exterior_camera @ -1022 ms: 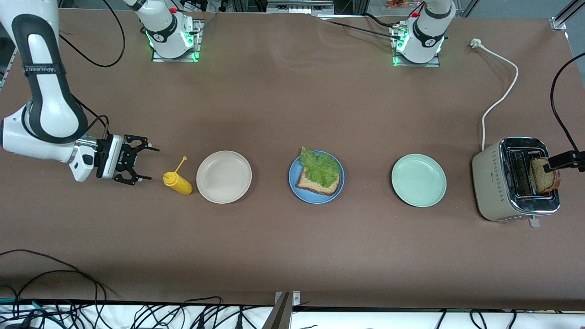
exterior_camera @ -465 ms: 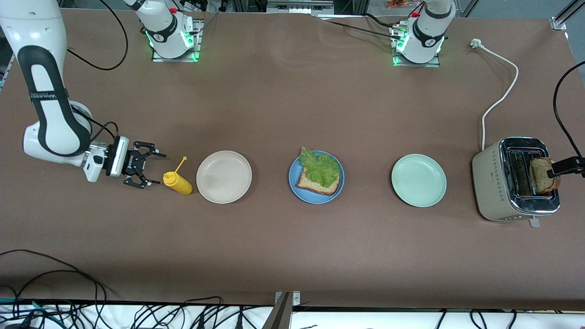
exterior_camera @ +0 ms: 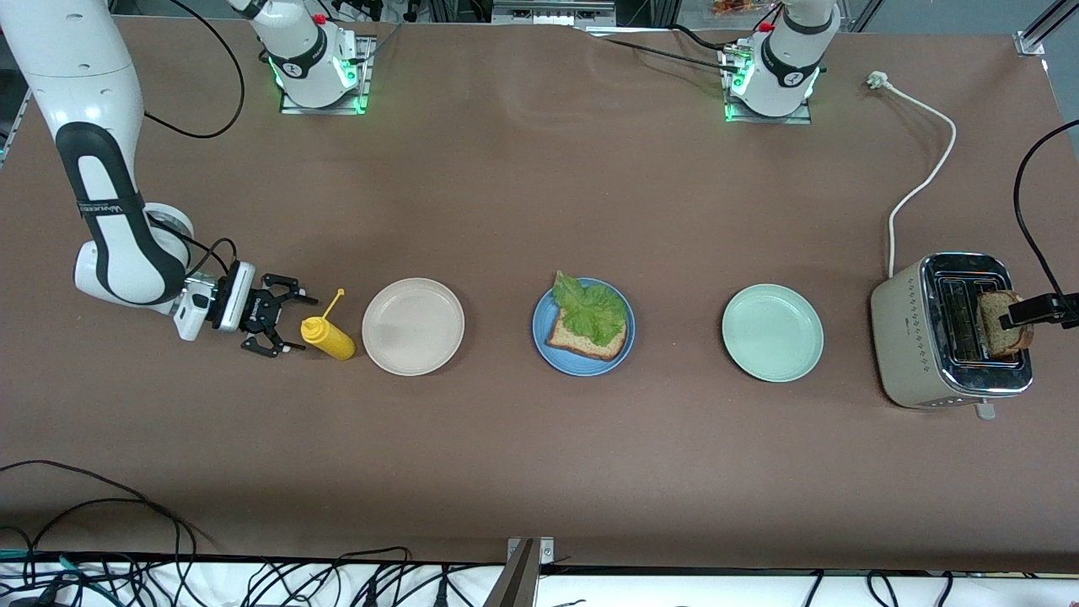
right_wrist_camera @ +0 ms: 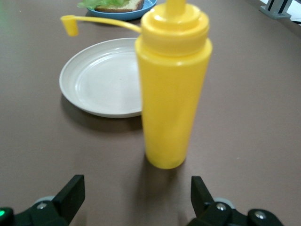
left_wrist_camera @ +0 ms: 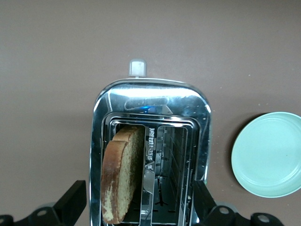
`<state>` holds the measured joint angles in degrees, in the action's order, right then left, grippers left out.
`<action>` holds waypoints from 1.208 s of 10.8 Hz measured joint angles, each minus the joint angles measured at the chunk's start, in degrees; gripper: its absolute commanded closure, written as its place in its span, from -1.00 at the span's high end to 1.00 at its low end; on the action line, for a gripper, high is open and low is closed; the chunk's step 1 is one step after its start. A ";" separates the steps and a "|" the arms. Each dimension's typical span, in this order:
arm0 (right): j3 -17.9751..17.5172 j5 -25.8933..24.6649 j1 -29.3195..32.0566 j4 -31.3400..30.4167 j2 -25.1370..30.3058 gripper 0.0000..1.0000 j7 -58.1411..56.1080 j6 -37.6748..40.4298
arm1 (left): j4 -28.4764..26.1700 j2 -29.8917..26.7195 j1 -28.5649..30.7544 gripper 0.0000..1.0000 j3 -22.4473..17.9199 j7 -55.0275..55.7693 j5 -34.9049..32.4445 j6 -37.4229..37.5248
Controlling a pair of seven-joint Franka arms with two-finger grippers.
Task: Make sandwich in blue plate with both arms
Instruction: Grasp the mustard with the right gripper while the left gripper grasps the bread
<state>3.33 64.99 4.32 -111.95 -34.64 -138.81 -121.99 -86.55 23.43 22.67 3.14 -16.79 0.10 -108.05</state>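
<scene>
At frame's left edge, the open right hand (exterior_camera: 285,324) flanks the yellow squeeze bottle (exterior_camera: 329,336). Far right, the open left hand (left_wrist_camera: 141,214) is above the toaster's (exterior_camera: 915,337) toast slice (exterior_camera: 999,324). Blue plate (exterior_camera: 544,347), center, holds toast and lettuce (exterior_camera: 593,309).

Yellow bottle (exterior_camera: 329,336), blue plate (exterior_camera: 544,347)
</scene>
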 measured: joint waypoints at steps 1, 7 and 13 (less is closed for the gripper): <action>-0.25 0.87 -0.29 0.62 -0.18 1.00 0.00 -0.60 | -0.02 0.84 0.22 0.88 -0.03 -0.04 -0.01 0.00; -0.40 5.06 -2.74 1.27 -2.33 1.00 0.00 -3.07 | -0.18 5.07 1.81 -1.00 -0.10 -6.76 -0.04 0.01; -0.46 8.44 -5.30 2.21 -3.33 -0.72 -0.01 -4.49 | 0.35 4.86 2.87 -1.00 -0.07 -8.52 -0.12 0.19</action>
<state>2.87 73.43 -0.98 -109.74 -37.97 -138.82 -126.48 -86.20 28.29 25.54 3.07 -25.31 -0.02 -107.86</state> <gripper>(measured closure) 0.132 0.855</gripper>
